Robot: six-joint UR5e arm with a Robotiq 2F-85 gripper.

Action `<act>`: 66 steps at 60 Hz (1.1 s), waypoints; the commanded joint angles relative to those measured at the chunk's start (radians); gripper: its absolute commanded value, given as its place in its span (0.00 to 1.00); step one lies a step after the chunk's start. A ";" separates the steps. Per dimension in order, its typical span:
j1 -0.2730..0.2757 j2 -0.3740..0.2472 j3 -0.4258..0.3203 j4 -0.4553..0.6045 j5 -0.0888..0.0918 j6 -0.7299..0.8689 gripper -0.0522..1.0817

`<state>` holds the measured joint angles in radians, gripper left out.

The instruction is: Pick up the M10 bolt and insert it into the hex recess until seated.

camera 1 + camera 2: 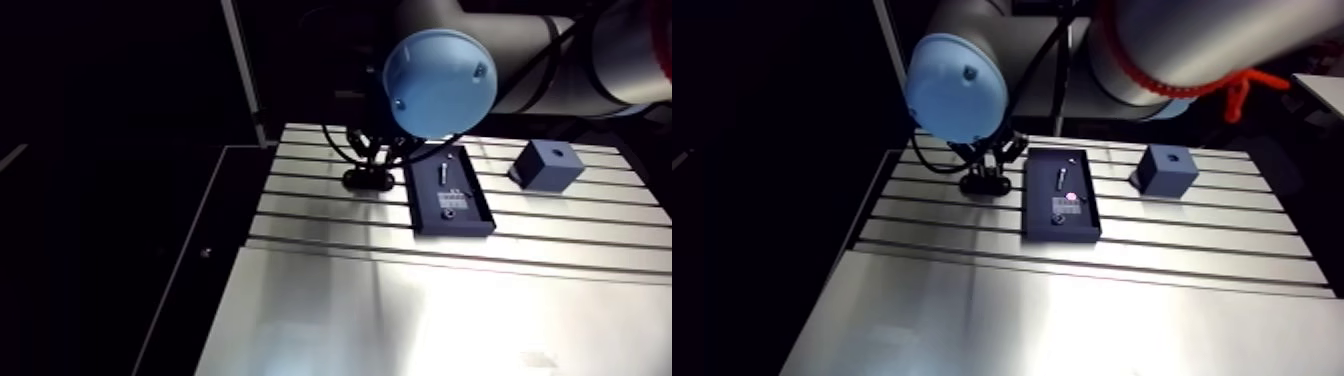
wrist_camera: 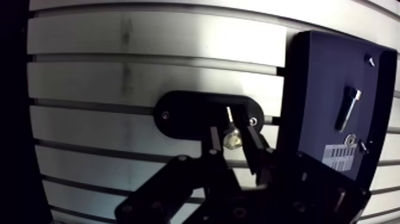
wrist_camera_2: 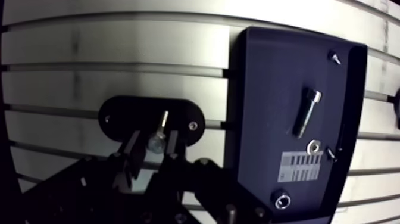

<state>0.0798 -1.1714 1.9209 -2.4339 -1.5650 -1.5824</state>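
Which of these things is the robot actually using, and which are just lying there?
For the job: the bolt gripped in the jaws; the black oval plate under it.
Just lying about: the dark tray with another bolt, washer and small screw; the cube with a hole.

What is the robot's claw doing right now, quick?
Gripper: shut on a bolt, at the black oval plate.
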 commanded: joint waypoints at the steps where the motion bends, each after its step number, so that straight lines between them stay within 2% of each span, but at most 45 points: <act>1: 0.000 -0.001 0.000 0.000 0.000 0.000 0.62; 66: 0.000 0.003 -0.003 0.000 0.000 -0.003 0.67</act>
<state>0.0798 -1.1697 1.9179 -2.4339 -1.5653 -1.5843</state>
